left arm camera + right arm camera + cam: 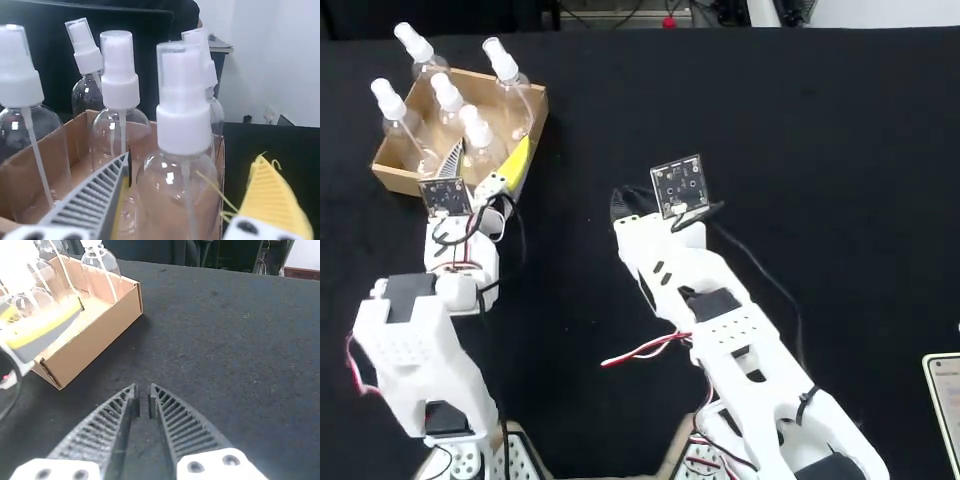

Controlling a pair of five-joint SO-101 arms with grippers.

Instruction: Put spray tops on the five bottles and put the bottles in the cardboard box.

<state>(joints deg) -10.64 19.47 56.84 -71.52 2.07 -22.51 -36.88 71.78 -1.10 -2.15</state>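
Note:
The cardboard box [538, 103] stands at the table's far left and holds five clear bottles, each with a white spray top. My left gripper [490, 150] is at the box's near side, open. Its grey finger [95, 195] and yellow finger [267, 200] flank the nearest bottle [180, 175] with small gaps on both sides. Other bottles [117, 125] stand upright behind it. My right gripper [143, 395] hovers low over the black cloth right of the box [95, 335], shut with nothing in it. In the high view the right gripper [618, 205] sits mid-table.
A black cloth [800, 150] covers the table. A flat white device [945, 395] lies at the right edge. Red and white wires [640, 350] hang from the right arm.

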